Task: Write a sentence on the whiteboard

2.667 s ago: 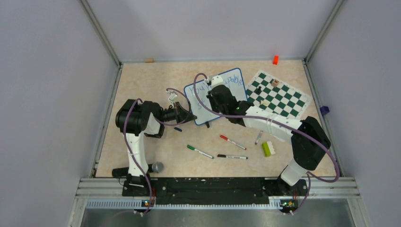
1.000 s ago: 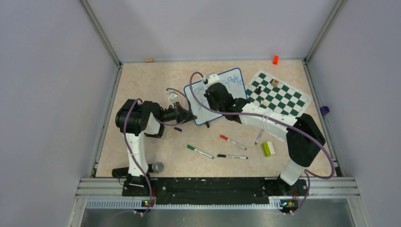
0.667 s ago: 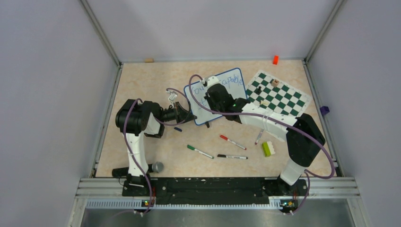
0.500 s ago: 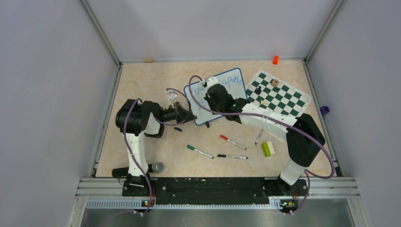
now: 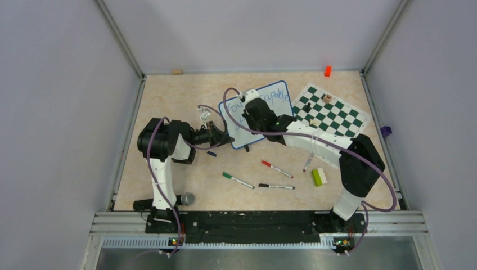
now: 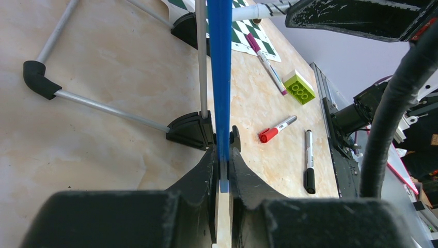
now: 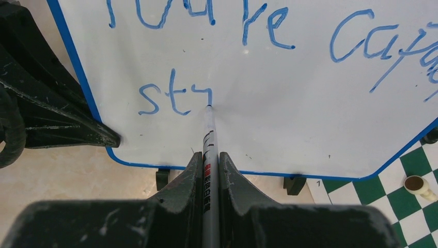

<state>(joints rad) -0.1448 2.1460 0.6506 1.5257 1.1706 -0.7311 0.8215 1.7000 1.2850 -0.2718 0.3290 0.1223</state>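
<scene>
Pressing hard with the marker (image 7: 208, 126) clamped in the right end effector (image 7: 208, 157) could shove the board (image 7: 310, 119) from the left end effector (image 6: 222, 160) gripping its edge, skewing the sentence (image 7: 175, 98).

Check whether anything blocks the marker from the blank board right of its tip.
Nothing visible does. The marker in the right gripper touches the whiteboard where the sentence stops; the surface right of it is bare. The left gripper clamps the board's left edge, off that path.

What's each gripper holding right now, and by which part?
Left gripper clamps the whiteboard by its blue frame edge. Right gripper holds a marker by its barrel.
</scene>
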